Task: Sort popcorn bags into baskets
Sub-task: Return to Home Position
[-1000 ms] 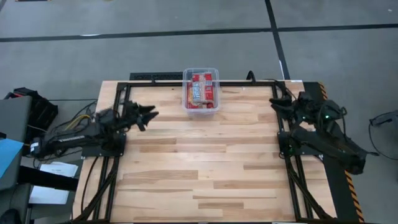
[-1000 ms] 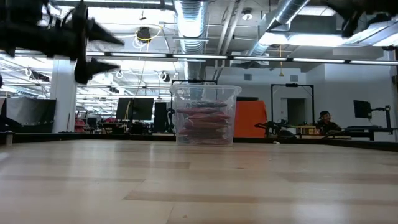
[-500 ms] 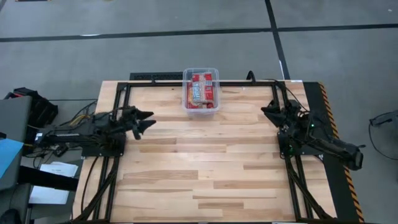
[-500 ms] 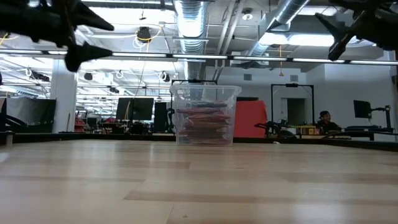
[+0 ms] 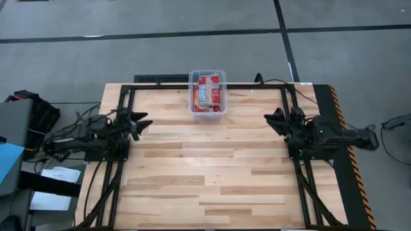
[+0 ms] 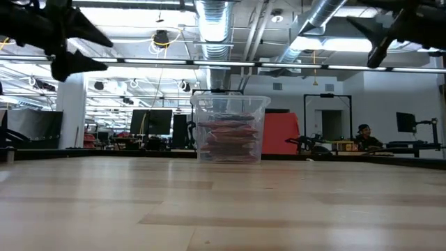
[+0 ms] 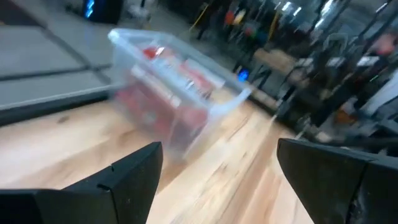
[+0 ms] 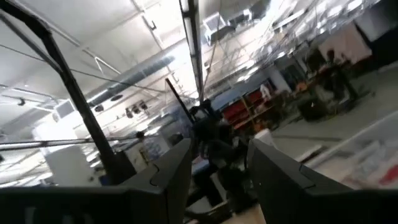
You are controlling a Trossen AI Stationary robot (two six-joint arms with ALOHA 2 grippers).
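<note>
The clear plastic bin [image 5: 207,97] stands on the table at the far middle, with several red popcorn packets [image 5: 209,94] stacked inside; it also shows in the low view [image 6: 229,130] and the left wrist view [image 7: 174,93]. My left gripper [image 5: 142,122] is open and empty above the table's left side, pointing right. My right gripper [image 5: 275,119] is open and empty above the table's right side, pointing left. Both are raised well above the table in the low view.
A black metal frame [image 5: 192,83] runs along the table's far edge and down both sides by the arm bases. The wooden tabletop [image 5: 212,173] stretches between the arms and toward the near edge. A person [image 6: 364,134] sits far off in the room behind.
My left gripper has drawn back toward the table's left edge. My right arm has swung round and lowered, so that its gripper has come a little toward the table's near edge and the middle. The bin and packets have stayed put.
</note>
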